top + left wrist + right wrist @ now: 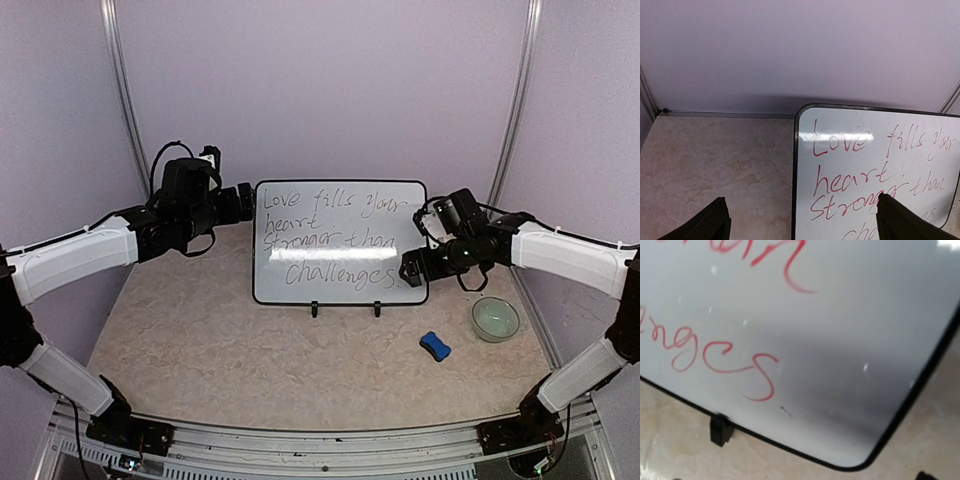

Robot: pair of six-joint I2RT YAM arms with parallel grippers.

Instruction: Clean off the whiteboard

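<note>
Our left tool (246,203) is spread wide at ten o'clock of the whiteboard (340,245); our right tool (409,268), spread too, at four.

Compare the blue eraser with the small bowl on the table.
The blue eraser is a solid, opaque block; the bowl is round, pale green and see-through. The bowl is the wider of the two. Both rest on the table; the eraser lies nearer its front edge, the bowl farther back.
</note>
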